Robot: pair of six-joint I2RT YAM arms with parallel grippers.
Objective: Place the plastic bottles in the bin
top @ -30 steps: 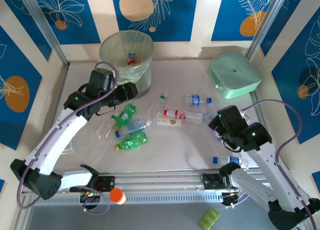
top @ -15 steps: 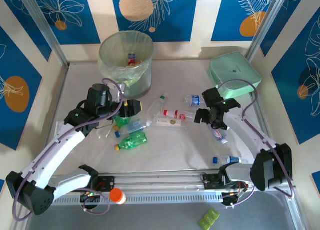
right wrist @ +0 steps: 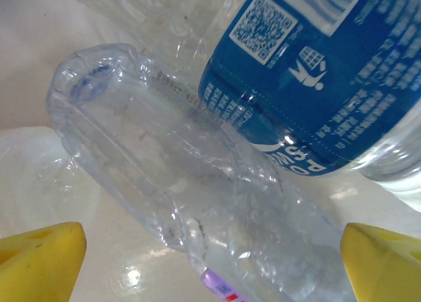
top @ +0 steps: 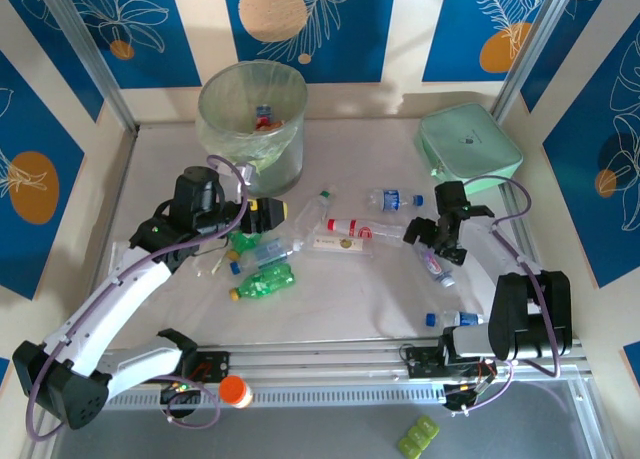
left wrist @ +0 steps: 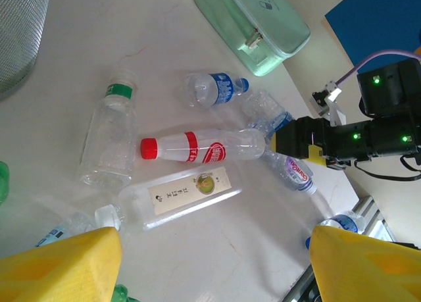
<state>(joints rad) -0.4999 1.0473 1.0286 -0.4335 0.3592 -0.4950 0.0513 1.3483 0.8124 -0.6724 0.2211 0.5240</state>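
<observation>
Several plastic bottles lie scattered mid-table: a red-capped one (top: 352, 228) (left wrist: 204, 146), a white-labelled one (top: 335, 243) (left wrist: 187, 191), a blue-labelled one (top: 395, 200) (left wrist: 214, 89) and green ones (top: 265, 281). The bin (top: 252, 119) stands at the far left with bottles inside. My left gripper (top: 265, 211) (left wrist: 214, 276) hovers open over the bottles, with nothing between its yellow fingers. My right gripper (top: 440, 241) (right wrist: 210, 256) is open, low over a crumpled clear bottle with a purple label (top: 437, 264) (right wrist: 197, 190). Its fingers straddle that bottle, and the blue-labelled bottle (right wrist: 316, 85) lies just beyond.
A mint-green case (top: 468, 149) (left wrist: 253, 22) sits at the far right. One more blue-capped bottle (top: 458, 319) lies near the front rail, by the right arm's base. A clear green-ringed bottle (left wrist: 108, 141) lies left of the red-capped one.
My right arm has swung out and down, bringing its gripper low over the purple-labelled bottle with jaws wider. My left gripper has drawn back from the bin towards the scattered bottles.
</observation>
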